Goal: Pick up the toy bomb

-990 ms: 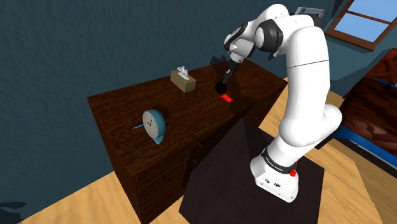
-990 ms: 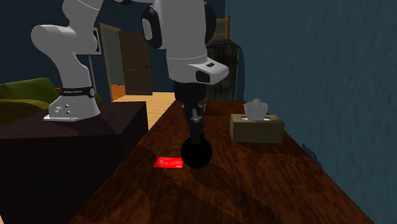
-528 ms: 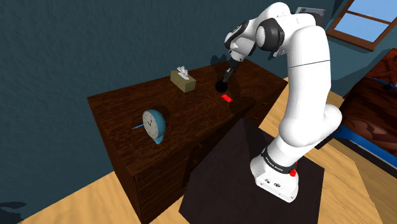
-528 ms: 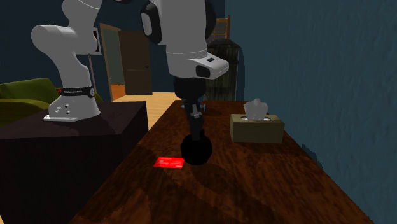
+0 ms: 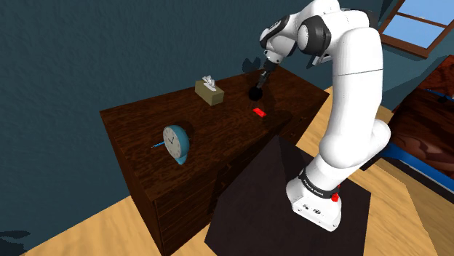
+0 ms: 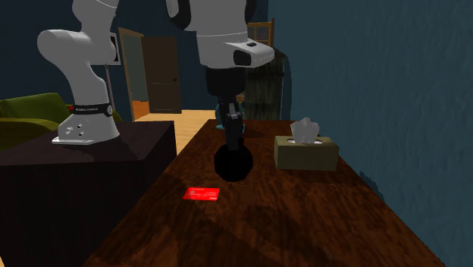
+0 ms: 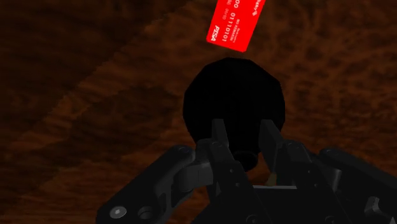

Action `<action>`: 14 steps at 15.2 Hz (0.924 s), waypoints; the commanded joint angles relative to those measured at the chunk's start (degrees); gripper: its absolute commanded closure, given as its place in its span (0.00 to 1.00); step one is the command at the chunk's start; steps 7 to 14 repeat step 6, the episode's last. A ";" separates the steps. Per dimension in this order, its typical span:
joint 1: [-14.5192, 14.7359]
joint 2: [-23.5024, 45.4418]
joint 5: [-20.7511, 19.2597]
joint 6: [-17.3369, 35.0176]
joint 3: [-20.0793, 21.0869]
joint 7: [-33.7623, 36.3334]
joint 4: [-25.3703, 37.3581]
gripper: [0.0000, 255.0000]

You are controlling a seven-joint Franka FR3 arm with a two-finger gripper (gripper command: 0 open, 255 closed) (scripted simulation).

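Black and round, the toy bomb (image 7: pixel 234 102) hangs straight down below my fingers (image 7: pixel 221 137), which squeeze its short top stem, just above the dark wooden counter (image 6: pixel 318 220) beside a red card (image 7: pixel 232 24).

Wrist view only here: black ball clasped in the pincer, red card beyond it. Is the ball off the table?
Observer: Looks so. In the shoulder view the toy bomb hangs from the pincer with a gap above the dark wooden table.
Operator: Anything near it?
Observer: A tissue box stands apart from it, to the second exterior view's right.
Operator: Anything else up there?
Observer: A blue clock stands upright near the table's other end, far from the toy bomb.
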 commanded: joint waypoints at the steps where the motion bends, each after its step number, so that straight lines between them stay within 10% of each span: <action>1: 0.33 -1.08 -0.55 -0.84 -0.36 0.48 -0.10 1.00; 14: 0.59 -2.36 -1.36 -2.42 -0.85 1.20 0.39 1.00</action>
